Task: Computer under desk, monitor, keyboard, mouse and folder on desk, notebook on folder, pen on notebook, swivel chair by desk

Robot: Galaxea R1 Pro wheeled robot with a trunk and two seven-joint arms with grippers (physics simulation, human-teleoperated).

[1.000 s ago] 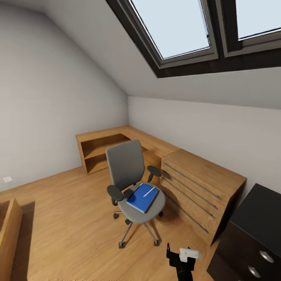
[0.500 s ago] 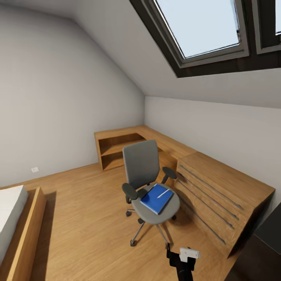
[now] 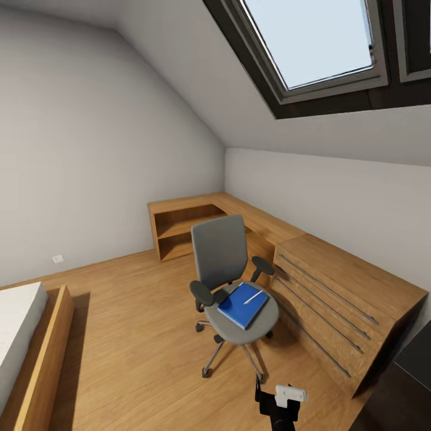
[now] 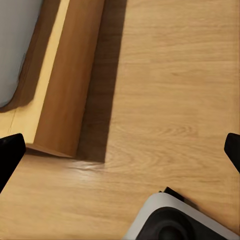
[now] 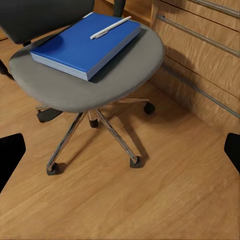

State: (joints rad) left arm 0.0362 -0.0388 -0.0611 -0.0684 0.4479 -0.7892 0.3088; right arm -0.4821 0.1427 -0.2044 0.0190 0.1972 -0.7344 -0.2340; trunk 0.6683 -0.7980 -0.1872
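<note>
Nearest the robot, the right gripper (image 3: 281,400) shows at the bottom edge of the head view above the wood floor (image 3: 131,335); in the right wrist view its two dark fingertips (image 5: 11,152) sit at opposite sides, spread wide and grasping nothing. The left gripper (image 4: 120,155) likewise stands released, its fingertips (image 4: 10,150) far apart over bare floor, with the robot's own base (image 4: 180,220) just below and the wooden bed frame (image 4: 70,75) to one side. Just ahead of the right gripper stands the swivel chair (image 3: 230,287), upright on its castor base, beside the drawer unit (image 3: 335,299). On the chair's grey seat lies a blue book-like item (image 3: 242,304), either the folder or the notebook; whether it is one item or two stacked cannot be told. The pen (image 3: 254,296) rests on top of it, lying diagonally. The right wrist view confirms this: blue item (image 5: 85,45) flat on the seat (image 5: 100,85), pen (image 5: 111,27) touching its cover. Beyond the chair the L-shaped wooden desk (image 3: 239,209) runs along the wall into the corner, with an open shelf section (image 3: 179,230) at its far end. A skylight (image 3: 317,42) sits in the sloped ceiling above.
</note>
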